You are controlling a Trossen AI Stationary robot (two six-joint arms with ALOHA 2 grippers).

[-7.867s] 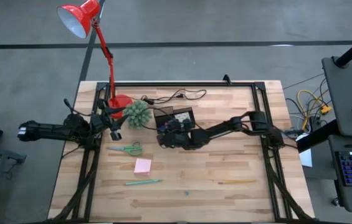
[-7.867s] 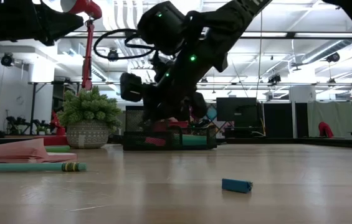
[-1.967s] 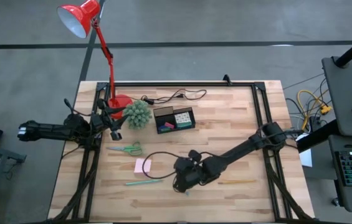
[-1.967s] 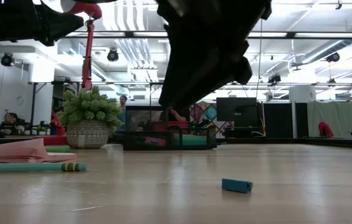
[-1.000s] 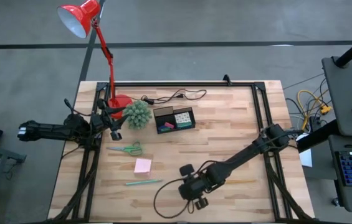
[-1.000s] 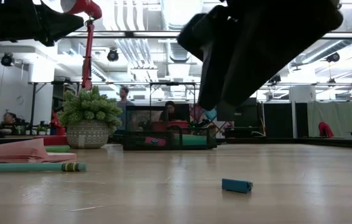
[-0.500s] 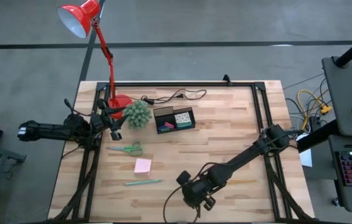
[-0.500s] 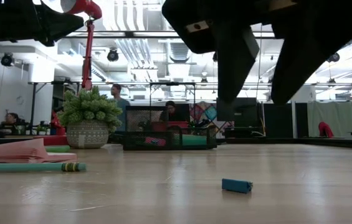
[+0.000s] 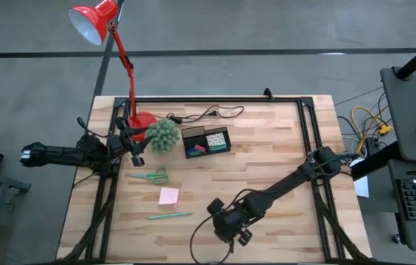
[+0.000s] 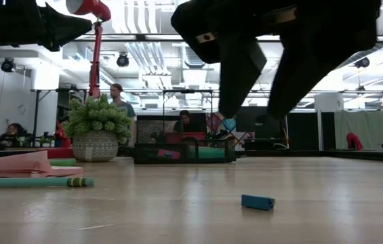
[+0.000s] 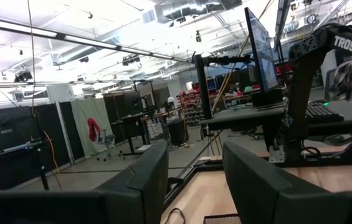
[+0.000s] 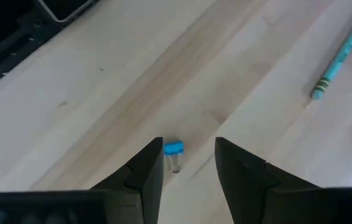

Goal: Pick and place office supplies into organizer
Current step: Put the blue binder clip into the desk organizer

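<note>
While the right pincer (image 12: pixel 188 158) hovers open above it, the blue bit (image 12: pixel 173 149) lies crosswise between the fingers.

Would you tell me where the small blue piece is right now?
The small blue piece lies on the bare table near its front edge, right of the green pen, with the open right gripper hovering above it.

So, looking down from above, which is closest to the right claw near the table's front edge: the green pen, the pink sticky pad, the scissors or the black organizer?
From the right gripper, in the high view:
1. Green pen, just to its left.
2. Pink sticky pad, behind the pen.
3. Scissors, farther back and left.
4. Black organizer, near the table's back, beside the plant.
</note>
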